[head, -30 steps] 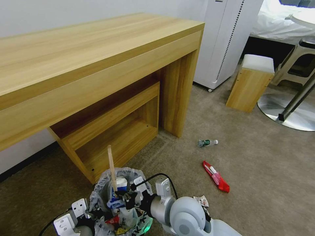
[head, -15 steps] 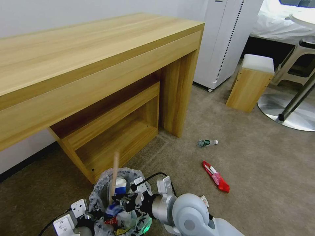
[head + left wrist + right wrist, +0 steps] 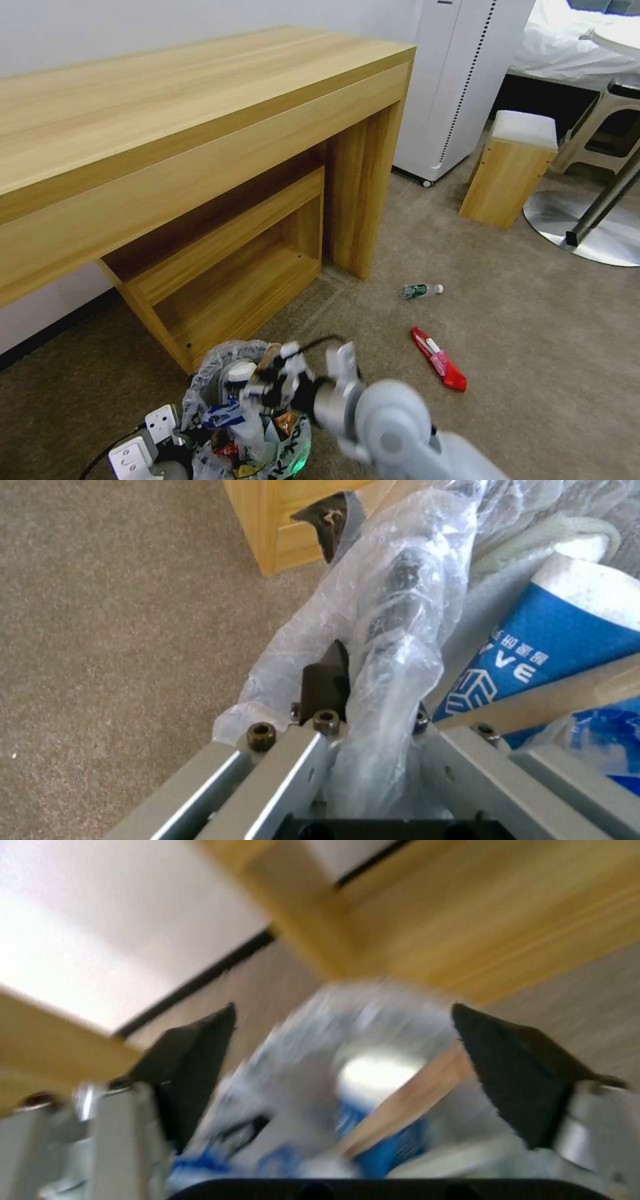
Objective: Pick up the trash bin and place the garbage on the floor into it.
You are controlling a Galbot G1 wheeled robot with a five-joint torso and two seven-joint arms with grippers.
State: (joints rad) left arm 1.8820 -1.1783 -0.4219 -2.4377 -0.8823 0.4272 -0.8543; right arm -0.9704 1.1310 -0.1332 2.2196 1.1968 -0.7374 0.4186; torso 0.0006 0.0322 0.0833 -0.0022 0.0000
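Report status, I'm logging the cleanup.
Left gripper clamped on trash bin rim. Right gripper open above bin. Bottle, red wrapper remain on floor.

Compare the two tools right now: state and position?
The left tool is shut on the trash bin rim, pinching its bag; the right tool is open, holding nothing. The left sits at the bin's edge; the right hovers over the bin's mouth above a wooden stick. Both are at the bin.
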